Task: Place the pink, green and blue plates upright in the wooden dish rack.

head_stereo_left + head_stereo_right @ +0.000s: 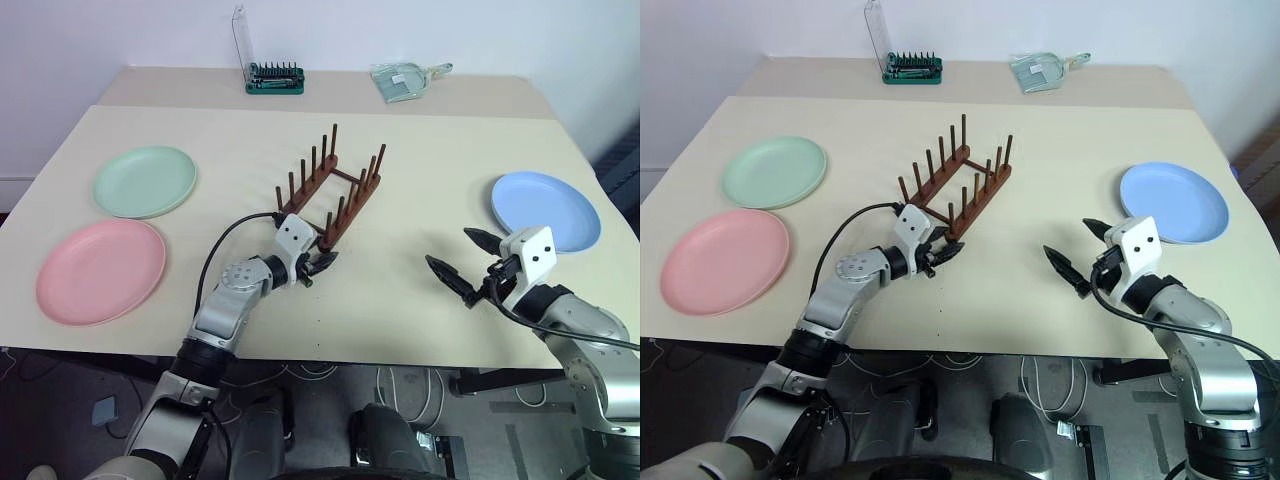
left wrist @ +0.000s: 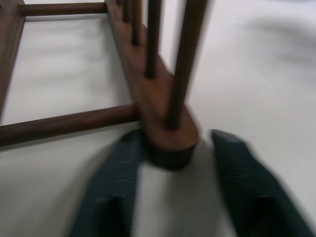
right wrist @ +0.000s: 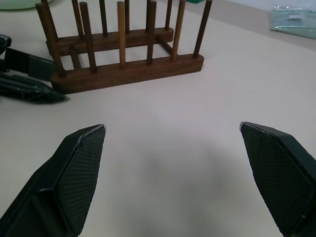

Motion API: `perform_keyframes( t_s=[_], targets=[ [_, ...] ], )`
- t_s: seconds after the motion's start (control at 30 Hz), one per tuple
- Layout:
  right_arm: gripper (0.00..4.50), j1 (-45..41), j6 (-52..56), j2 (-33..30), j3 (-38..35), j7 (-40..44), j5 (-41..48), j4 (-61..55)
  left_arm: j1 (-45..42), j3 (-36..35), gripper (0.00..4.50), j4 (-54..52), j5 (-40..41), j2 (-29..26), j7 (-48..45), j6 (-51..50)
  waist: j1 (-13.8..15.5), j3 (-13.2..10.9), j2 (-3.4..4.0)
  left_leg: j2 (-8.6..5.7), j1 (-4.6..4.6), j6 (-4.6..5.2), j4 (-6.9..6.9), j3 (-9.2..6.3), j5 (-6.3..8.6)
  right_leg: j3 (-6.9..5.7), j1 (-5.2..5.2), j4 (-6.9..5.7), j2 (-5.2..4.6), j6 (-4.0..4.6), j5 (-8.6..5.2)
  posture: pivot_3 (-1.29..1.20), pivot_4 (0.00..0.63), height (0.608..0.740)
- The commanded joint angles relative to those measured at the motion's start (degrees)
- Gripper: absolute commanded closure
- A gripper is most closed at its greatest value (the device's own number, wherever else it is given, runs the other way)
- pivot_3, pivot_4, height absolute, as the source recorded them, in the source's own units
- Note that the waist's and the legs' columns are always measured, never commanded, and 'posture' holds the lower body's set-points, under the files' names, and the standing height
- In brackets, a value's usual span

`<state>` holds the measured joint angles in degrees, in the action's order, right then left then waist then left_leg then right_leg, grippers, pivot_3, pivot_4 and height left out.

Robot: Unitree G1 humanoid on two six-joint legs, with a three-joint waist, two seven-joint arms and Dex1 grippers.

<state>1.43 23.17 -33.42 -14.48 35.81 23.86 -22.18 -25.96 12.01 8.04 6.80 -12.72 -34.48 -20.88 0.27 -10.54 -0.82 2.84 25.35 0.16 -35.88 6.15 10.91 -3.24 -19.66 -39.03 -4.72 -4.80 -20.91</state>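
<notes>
From the head views, the left end effector [image 1: 322, 262] is reaching to the near end of the wooden dish rack [image 1: 330, 190], which is standing at an angle in the middle of the desk [image 1: 400, 300]. The pink plate [image 1: 100, 270] and green plate [image 1: 145, 181] are lying flat at the robot's left, the blue plate [image 1: 545, 211] flat at its right; none is racked yet.

In the left wrist view, the fingers [image 2: 111, 192] are bracketing the rounded end of one rack rail [image 2: 168, 136]: one finger is touching it, the other is standing just apart, so the clench looks unfinished. The step seems to be squaring the rack; closing evenly on the rail, low on the base rather than on the thin pegs, should keep it from pivoting.

In the right wrist view, the right end effector [image 3: 173, 173] is hanging released, its fingers wide apart, over bare desk near the rack.
</notes>
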Motion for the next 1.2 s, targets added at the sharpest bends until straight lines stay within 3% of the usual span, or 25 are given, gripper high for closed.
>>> perform_keyframes(
  t_s=[0.03,0.3,0.57,0.73,0.9,1.13,1.2],
  targets=[
    [0.0,0.08,-0.36,-0.04,0.04,0.98,1.47,-2.21,0.76,0.27,3.75,0.42,0.33,-0.33,-1.47,-0.18,0.06,0.0,0.0,0.0,0.0,0.0,0.0,0.0,0.0,0.0,0.0,0.0,0.0,0.0,0.0,0.0,0.15,0.732],
    [0.0,2.88,0.37,-1.44,1.14,2.59,0.97,-2.51,-0.52,0.35,3.75,2.27,0.67,-3.47,-7.9,6.33,-0.01,0.0,0.0,0.0,0.0,0.02,0.01,0.0,0.02,0.0,0.0,0.02,0.0,0.0,0.0,0.0,0.15,0.732],
    [0.0,6.28,0.91,-2.33,1.96,3.34,0.61,-4.03,-8.7,-0.39,3.75,10.9,6.75,-9.5,-32.07,15.26,0.06,-0.01,-0.01,0.01,0.06,0.01,0.02,0.01,0.01,-0.01,-0.07,0.02,0.03,0.01,0.0,0.0,0.15,0.732],
    [0.0,7.52,1.05,-1.9,2.06,2.87,0.2,-4.87,-15.16,1.59,3.75,22.78,3.95,-10.11,-41.75,23.27,0.15,-0.01,-0.01,-0.01,0.09,0.03,0.01,0.03,0.02,-0.04,-0.1,0.03,0.08,0.01,0.0,0.0,0.15,0.732],
    [0.0,8.55,1.0,-1.59,1.97,2.23,0.22,-5.75,-18.45,1.7,3.75,30.25,2.45,-9.33,-46.17,28.24,0.0,-0.02,-0.02,0.0,0.11,0.06,0.0,0.04,0.03,-0.04,-0.14,0.02,0.12,0.0,0.0,0.0,0.15,0.732],
    [0.0,10.18,1.15,-1.9,0.96,1.64,0.41,-7.07,-21.86,1.45,3.75,40.75,-1.05,-8.37,-45.42,33.49,-0.01,-0.03,-0.03,0.01,0.15,0.16,-0.02,0.04,0.09,-0.04,-0.17,0.01,0.12,0.0,0.0,0.0,0.15,0.732],
    [0.0,10.23,1.32,-2.06,0.87,1.55,0.48,-7.27,-22.35,0.6,2.7,41.85,-0.7,-8.12,-44.58,32.62,-0.02,-0.03,-0.03,0.01,0.15,0.16,-0.03,0.04,0.09,-0.04,-0.18,-0.01,0.11,0.0,0.0,0.0,0.15,0.732]
  ],
)
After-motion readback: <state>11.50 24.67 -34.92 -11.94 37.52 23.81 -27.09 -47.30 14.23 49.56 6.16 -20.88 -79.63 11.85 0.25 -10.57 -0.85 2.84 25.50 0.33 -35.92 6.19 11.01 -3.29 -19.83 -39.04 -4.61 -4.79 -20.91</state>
